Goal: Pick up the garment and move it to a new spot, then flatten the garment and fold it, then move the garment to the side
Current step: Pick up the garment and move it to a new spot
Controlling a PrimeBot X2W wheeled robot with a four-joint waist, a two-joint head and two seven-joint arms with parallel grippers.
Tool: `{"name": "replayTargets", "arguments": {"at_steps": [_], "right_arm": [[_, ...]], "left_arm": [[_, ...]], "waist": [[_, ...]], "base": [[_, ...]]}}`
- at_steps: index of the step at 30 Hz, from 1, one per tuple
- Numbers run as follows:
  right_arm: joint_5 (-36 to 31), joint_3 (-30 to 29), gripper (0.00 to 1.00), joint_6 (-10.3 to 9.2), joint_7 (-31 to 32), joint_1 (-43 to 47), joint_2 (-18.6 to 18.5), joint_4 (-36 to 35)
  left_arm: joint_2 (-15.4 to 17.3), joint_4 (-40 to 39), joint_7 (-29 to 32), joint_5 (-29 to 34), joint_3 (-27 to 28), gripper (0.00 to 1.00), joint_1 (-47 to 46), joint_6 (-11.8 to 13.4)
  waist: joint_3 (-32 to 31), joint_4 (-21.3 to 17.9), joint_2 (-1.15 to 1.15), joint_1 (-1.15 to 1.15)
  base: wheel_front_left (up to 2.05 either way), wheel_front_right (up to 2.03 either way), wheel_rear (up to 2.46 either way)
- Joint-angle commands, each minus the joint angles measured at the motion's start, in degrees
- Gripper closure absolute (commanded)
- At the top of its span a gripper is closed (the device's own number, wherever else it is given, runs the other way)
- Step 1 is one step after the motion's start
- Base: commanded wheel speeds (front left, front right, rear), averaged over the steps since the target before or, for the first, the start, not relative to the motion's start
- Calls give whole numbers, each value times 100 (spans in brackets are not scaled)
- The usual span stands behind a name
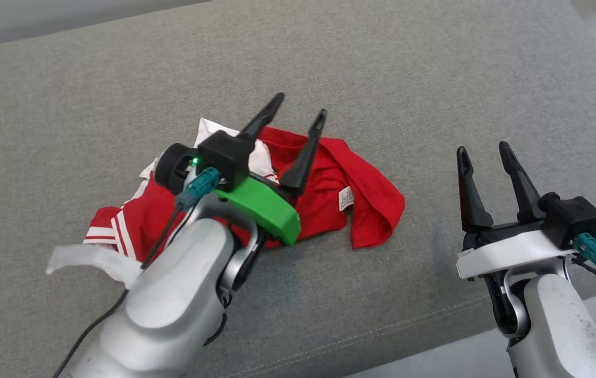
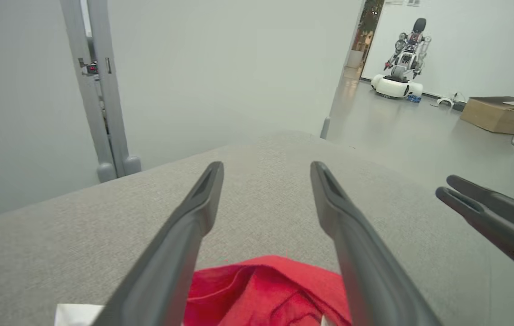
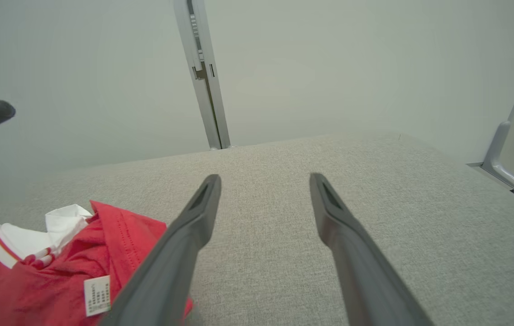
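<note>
Crumpled red soft-knit garment with white striped trim (image 1: 366,194) lies in a heap mid-way across the grey fabric-covered tabletop (image 1: 434,79). Left claw (image 1: 300,105) hovers right over the heap, fingers spread wide, nothing between them. Right claw (image 1: 482,148) is also wide open and empty, off to the heap's right, apart from the cloth.

Handling guess: light and limp with no stiffness, so it will sag and trail when lifted. The woven cover may drag on it. Best hold is probably an outer hem or shoulder edge, pinching few layers, not the bunched middle.

Head view gives part of the outline, the striped cuff at left and the small white care label (image 1: 347,198). Right wrist view shows the white collar piece and the label close up. Left wrist view shows a red fold between its fingers, plus another robot (image 2: 404,59) and a brown cardboard box (image 2: 499,115) across the room.
</note>
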Motion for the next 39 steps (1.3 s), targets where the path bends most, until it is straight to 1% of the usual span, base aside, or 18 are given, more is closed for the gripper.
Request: {"name": "replayTargets", "arguments": {"at_steps": [1, 2, 7, 13, 17, 22, 26, 32, 39], "right_arm": [[-63, -32, 0, -2, -6, 29, -9, 5], [-63, -32, 0, -2, -6, 29, -9, 5], [-138, -44, 0, -2, -6, 64, -11, -59], [-208, 81, 0, -2, -6, 173, -10, -152], [-244, 163, 0, -2, -6, 238, -17, -135], [-273, 245, 0, -2, -6, 368, -18, -95], [-289, 280, 0, -2, -6, 561, -17, -68], [-269, 387, 0, -2, -6, 810, -15, 1], [-304, 406, 0, -2, 14, 1060, -12, -23]], "left_arm": [[155, -84, -93, -52, 167, 0, 141, 138], [155, -84, -93, -52, 167, 0, 141, 138], [535, -343, -318, -292, 800, 0, 443, 484], [931, -653, -501, -516, 1590, 0, 981, 747], [1186, -824, -528, -478, 2000, 0, 1428, 862], [1450, -994, -542, -298, 2270, 0, 2026, 925], [1520, -1173, -543, -120, 2442, 0, 2514, 933], [1434, -1367, -538, 116, 2529, 0, 3187, 876], [1347, -1448, -539, 269, 2590, 0, 3658, 926]], "waist": [[-189, 325, 0, 0], [-189, 325, 0, 0], [-335, 551, 0, 0], [-529, 723, 0, 0], [-652, 795, 0, 0], [-823, 857, 0, 0], [-989, 911, 0, 0], [-1254, 925, 0, 0], [-1463, 960, 0, 0]], "base": [[0, 0, 0], [0, 0, 0], [0, 0, 0], [0, 0, 0], [0, 0, 0], [0, 0, 0], [0, 0, 0], [0, 0, 0], [0, 0, 0]]}}
